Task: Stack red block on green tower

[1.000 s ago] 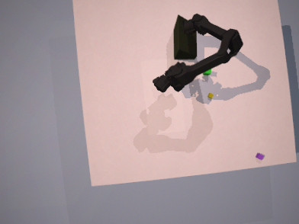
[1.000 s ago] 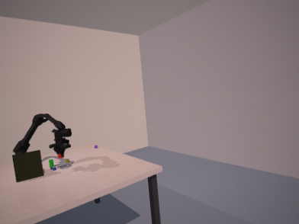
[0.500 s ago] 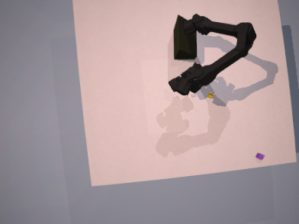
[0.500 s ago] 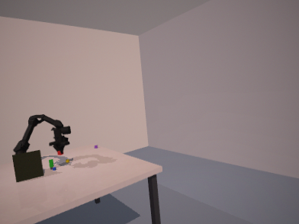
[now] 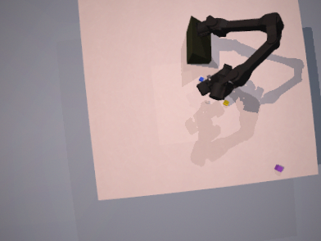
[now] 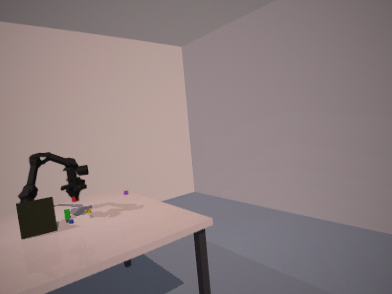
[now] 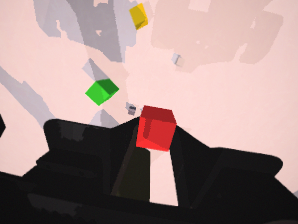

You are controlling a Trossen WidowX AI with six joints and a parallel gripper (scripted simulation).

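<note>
The small red cube (image 7: pixel 156 128) is pinched between the fingers of the black parallel-jaw gripper (image 7: pixel 150 150), held in the air above the pale pink surface (image 7: pixel 240 90). Beyond it, up and to the left in the wrist view, the green block tower (image 7: pixel 101 92) stands apart. Farther off lies a small yellow cube (image 7: pixel 138 16).

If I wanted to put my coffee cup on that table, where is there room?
Room: the wide stretch of table left of the arm, and between the yellow block and purple block. Crowded: near the dark box, under the pincer holding the red block.
</note>
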